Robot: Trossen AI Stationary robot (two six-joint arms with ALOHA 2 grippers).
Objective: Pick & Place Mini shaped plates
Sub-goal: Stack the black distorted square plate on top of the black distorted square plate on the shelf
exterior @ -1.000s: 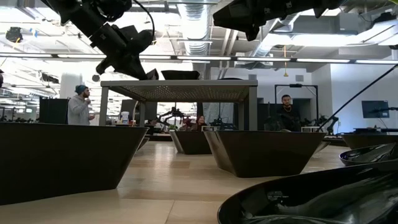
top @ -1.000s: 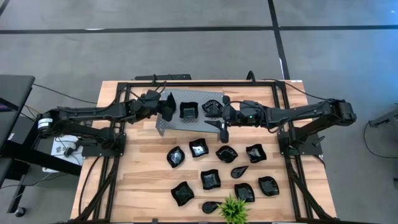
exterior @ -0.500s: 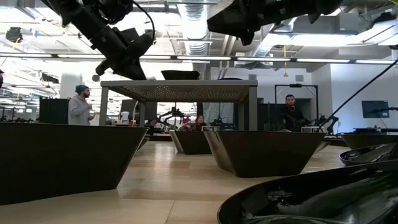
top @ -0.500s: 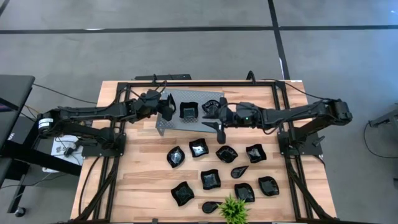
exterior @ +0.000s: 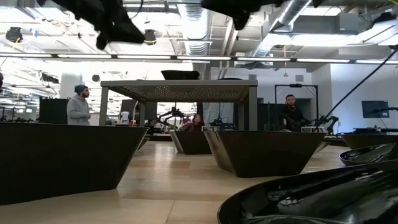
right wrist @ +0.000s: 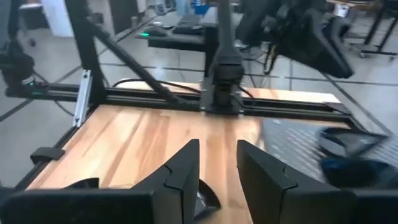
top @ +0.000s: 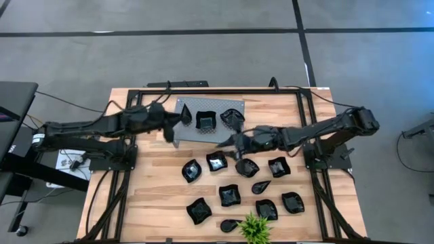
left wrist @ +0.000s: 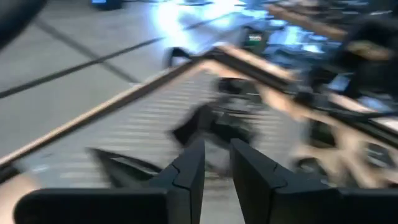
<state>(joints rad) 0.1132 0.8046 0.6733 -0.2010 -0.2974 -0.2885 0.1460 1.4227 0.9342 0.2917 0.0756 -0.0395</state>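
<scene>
Several glossy black mini shaped plates [top: 229, 195] lie flat on the wooden table. More sit on the grey perforated stand [top: 203, 105]: one at its left end [top: 184, 113], a squarish one in the middle [top: 205, 120] and one at the right [top: 232, 116]. My left gripper [top: 169, 127] hovers just left of the stand, open and holding nothing; its wrist view shows the stand and a plate [left wrist: 121, 169] ahead. My right gripper [top: 224, 143] hangs open and bare above the table, just nearer than the stand, over the far row of plates [top: 217, 161].
A small green plant [top: 254, 229] stands at the near edge. Black frame rails [top: 203, 91] run around the table. In the low view big plates [exterior: 261, 152] fill the foreground before the stand [exterior: 180, 87]. People stand in the room behind.
My left gripper has risen from the stand's left end; the plate it was at stays on the stand. My right gripper has swung from above the stand's right part toward the near edge and a little left.
</scene>
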